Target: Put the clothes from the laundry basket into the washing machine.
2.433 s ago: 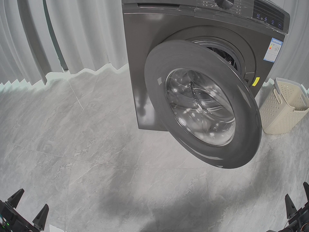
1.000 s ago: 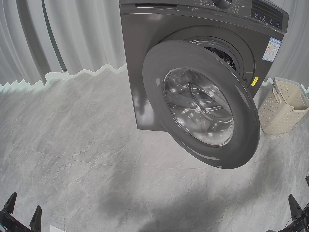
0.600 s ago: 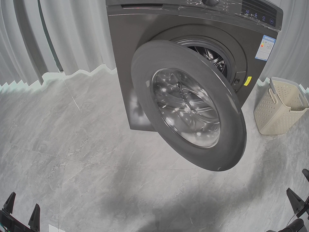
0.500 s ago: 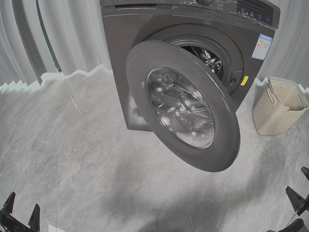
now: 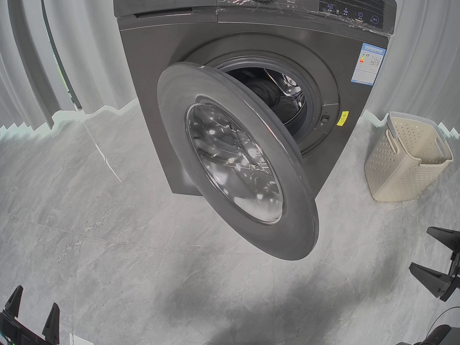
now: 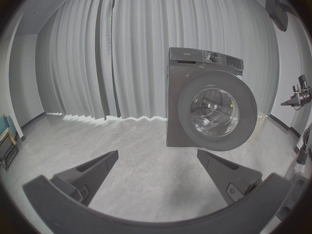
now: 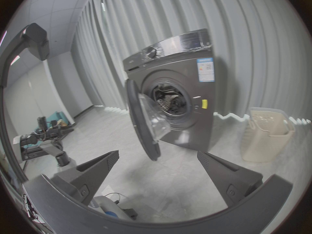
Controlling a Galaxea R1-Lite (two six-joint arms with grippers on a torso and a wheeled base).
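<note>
While both arms sit low, left gripper (image 5: 32,307) and right gripper (image 5: 420,248) spread and empty, the washing machine (image 5: 158,73) stands ahead, door (image 5: 179,92) wide open, dark clothes (image 5: 268,92) in the drum, laundry basket (image 5: 393,173) on the floor beside it.

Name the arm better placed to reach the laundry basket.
Right. The laundry basket stands on the floor right of the washing machine, on the right pincer's side; that pincer is open. The left pincer sits far across, beyond the open door.
</note>
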